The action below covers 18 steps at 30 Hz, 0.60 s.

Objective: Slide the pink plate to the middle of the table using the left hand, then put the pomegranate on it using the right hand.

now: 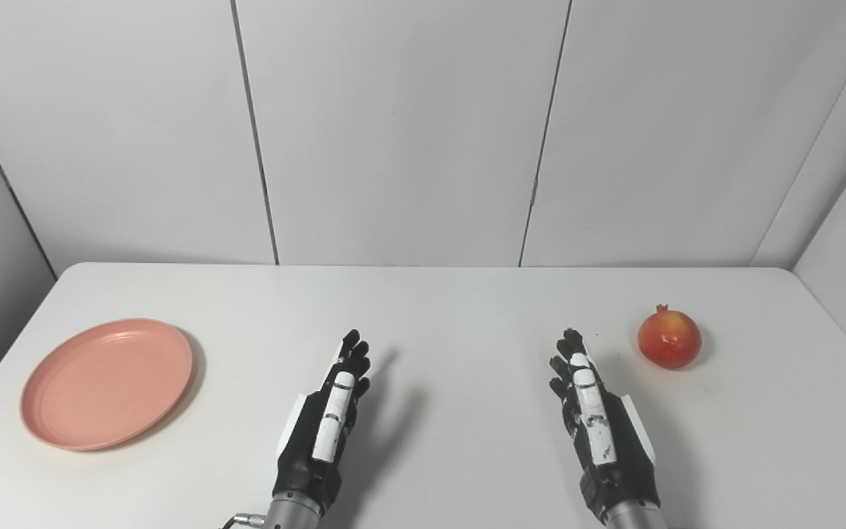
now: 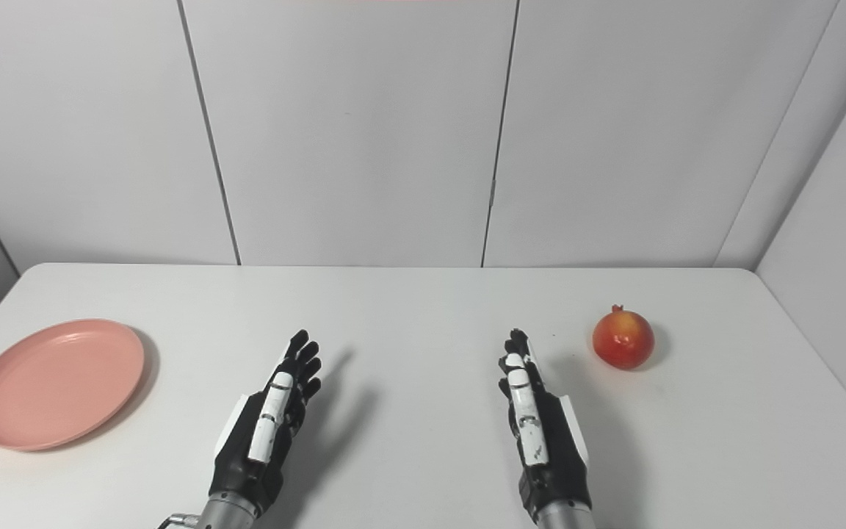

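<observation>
plate (image 1: 106,382) sits near table's (image 1: 438,308) left edge; both left hand (image 1: 327,426) and right hand (image 1: 599,426) empty, fingers straight; careless push may tip it off, pomegranate (image 1: 669,339) may roll

a white bench (image 1: 452,308) with rounded corners carries a pink plate (image 1: 106,382) lying flat; a pomegranate (image 1: 669,339) sits well apart to the plate's right.

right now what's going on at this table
Nothing is being handled yet. The left hand and right hand are both open over the near middle of the table, holding nothing. The pink plate sits empty at the left, and the pomegranate sits at the right, just beyond the right hand.
</observation>
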Each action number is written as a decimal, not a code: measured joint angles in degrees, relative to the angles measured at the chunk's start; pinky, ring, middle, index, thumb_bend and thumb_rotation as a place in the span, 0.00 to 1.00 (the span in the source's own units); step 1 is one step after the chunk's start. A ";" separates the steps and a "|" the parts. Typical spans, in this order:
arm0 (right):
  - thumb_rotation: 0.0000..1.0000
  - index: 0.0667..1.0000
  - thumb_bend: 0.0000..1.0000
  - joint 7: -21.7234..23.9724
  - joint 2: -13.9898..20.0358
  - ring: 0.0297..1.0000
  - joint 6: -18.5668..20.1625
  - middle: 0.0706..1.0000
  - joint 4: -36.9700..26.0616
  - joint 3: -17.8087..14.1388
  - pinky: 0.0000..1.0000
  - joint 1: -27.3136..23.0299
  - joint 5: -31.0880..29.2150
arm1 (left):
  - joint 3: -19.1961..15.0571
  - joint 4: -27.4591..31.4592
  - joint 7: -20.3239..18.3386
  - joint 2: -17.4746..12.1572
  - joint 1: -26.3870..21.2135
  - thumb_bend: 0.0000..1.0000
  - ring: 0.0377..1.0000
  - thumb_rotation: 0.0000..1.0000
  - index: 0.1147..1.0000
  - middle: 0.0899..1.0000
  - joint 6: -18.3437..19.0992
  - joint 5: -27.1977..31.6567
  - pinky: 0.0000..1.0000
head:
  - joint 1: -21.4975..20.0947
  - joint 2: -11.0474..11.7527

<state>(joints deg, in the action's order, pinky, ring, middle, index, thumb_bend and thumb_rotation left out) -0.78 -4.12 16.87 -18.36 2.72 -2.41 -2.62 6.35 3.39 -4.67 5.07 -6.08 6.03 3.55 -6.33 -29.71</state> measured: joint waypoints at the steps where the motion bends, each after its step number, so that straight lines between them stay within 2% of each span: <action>1: 1.00 0.99 0.31 -0.02 -0.01 0.98 0.00 0.99 0.00 0.00 1.00 0.00 0.01 | 0.01 -0.10 0.00 0.00 0.00 0.43 1.00 1.00 1.00 1.00 0.00 0.00 1.00 | 0.00 0.00; 18: 1.00 1.00 0.27 -0.06 0.09 1.00 -0.15 1.00 0.00 0.43 1.00 0.00 2.08 | 0.17 -0.21 -0.09 -0.14 0.00 0.43 1.00 1.00 1.00 1.00 -0.10 -0.15 1.00 | 0.00 -0.09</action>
<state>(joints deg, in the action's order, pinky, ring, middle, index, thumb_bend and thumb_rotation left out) -0.84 -4.03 16.72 -18.35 3.16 -2.41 -0.54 6.52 3.18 -4.76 4.93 -6.08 5.94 3.40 -6.33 -29.79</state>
